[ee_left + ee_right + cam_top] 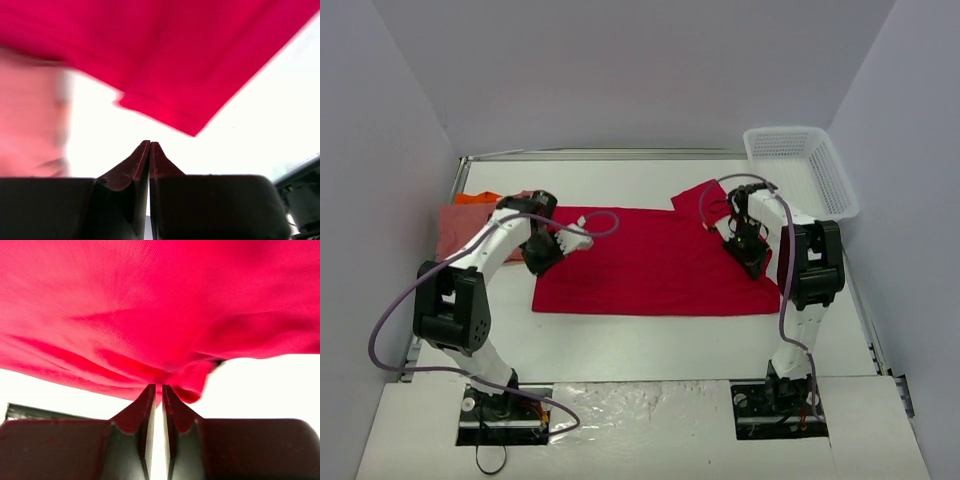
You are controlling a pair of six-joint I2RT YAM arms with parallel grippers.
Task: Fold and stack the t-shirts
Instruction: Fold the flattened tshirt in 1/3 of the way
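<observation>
A bright red t-shirt (660, 265) lies spread across the middle of the table, one sleeve (705, 200) sticking out at its far right. My left gripper (565, 243) hovers at the shirt's left edge. In the left wrist view its jaws (149, 143) are pressed shut with nothing between them, and a corner of the red shirt (165, 60) hangs just ahead. My right gripper (752, 255) sits on the shirt's right edge. Its tips (158, 386) are nearly together, with a bunched fold of red cloth (150, 315) just ahead of them. A salmon pink t-shirt (455, 232) lies at the far left, over an orange one (480, 198).
A white mesh basket (800, 170) stands at the back right corner. Grey walls close in the table on three sides. Bare white table (650, 340) shows between the red shirt and the arm bases.
</observation>
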